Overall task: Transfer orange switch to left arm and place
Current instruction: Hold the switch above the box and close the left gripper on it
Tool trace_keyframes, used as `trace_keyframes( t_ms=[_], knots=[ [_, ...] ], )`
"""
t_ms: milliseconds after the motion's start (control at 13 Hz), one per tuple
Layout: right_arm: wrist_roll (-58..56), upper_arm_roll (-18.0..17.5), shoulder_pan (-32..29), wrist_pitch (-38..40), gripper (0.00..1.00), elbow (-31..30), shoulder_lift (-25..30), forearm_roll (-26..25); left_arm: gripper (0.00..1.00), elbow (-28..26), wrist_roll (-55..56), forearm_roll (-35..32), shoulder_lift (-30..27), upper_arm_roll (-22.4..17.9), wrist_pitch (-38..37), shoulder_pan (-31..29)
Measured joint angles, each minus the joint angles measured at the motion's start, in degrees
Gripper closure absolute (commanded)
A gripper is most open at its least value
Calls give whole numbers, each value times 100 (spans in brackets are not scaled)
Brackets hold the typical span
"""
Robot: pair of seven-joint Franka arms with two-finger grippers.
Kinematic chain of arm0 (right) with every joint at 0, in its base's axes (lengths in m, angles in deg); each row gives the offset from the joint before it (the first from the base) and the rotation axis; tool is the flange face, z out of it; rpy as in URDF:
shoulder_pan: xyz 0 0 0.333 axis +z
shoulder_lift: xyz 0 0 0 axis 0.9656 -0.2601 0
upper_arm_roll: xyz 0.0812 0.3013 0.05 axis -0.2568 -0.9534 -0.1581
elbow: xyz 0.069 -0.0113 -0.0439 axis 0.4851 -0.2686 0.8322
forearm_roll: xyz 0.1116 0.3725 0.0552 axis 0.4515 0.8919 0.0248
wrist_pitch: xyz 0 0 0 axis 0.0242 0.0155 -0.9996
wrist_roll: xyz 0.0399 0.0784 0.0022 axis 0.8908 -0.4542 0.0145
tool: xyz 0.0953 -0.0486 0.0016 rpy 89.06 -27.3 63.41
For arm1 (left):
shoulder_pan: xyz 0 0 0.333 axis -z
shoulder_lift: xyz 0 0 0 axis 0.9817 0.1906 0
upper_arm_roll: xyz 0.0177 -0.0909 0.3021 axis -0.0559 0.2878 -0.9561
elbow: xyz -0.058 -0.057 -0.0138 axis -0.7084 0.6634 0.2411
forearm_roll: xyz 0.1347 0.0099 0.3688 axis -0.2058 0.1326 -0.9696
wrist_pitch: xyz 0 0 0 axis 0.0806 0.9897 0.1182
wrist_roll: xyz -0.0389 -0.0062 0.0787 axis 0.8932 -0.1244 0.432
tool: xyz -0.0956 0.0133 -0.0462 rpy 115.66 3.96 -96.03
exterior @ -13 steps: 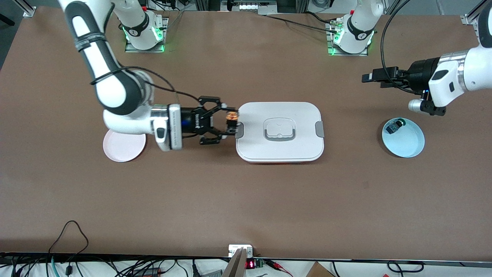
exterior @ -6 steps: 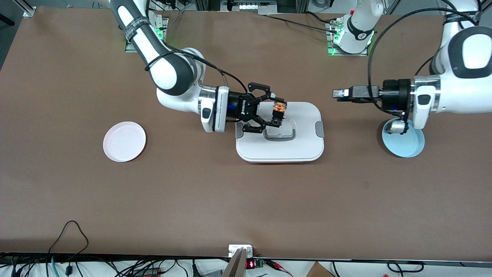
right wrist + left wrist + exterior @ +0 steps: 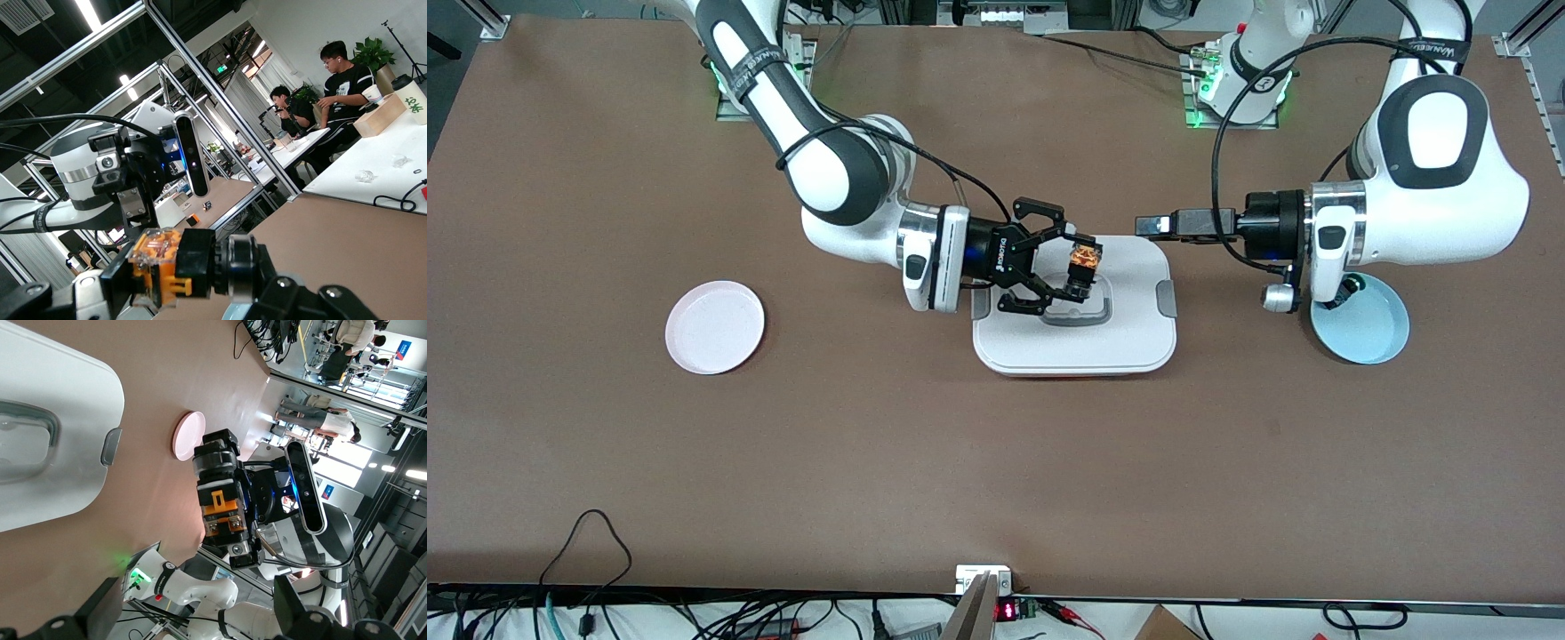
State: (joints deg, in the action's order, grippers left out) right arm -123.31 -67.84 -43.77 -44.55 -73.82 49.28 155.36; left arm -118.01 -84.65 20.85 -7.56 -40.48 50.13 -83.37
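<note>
My right gripper (image 3: 1080,268) is shut on the orange switch (image 3: 1084,260) and holds it up over the recessed handle of the white box (image 3: 1129,338). In the right wrist view the switch (image 3: 163,265) lies crosswise between the fingers, with its orange body and black barrel showing. My left gripper (image 3: 1144,225) is open and empty. It is level in the air over the box's corner at the left arm's end and points at the switch across a short gap. In the left wrist view the switch (image 3: 221,511) sits ahead of the spread fingers (image 3: 101,613), above the box (image 3: 47,467).
A pink plate (image 3: 714,327) lies toward the right arm's end and also shows in the left wrist view (image 3: 189,435). A pale blue plate (image 3: 1371,336) lies under the left arm's wrist, with a small green-capped part (image 3: 1354,284) partly hidden on it.
The right arm has carried the switch from the box's edge to over its handle. The left arm has swung from beside the blue plate toward the box, reaching for the switch.
</note>
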Motion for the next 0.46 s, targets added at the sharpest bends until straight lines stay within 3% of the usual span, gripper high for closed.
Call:
trace_keyframes(
  t_ms=[154, 462],
  knots=[
    [-1, 1, 0, 0, 98, 46, -35, 1, 0, -12, -2, 467, 195, -2, 155, -5],
    [-471, 4, 0, -3, 98, 52, -57, 1, 0, 149, -14, 598, 545, 15, 517, 83]
  ],
)
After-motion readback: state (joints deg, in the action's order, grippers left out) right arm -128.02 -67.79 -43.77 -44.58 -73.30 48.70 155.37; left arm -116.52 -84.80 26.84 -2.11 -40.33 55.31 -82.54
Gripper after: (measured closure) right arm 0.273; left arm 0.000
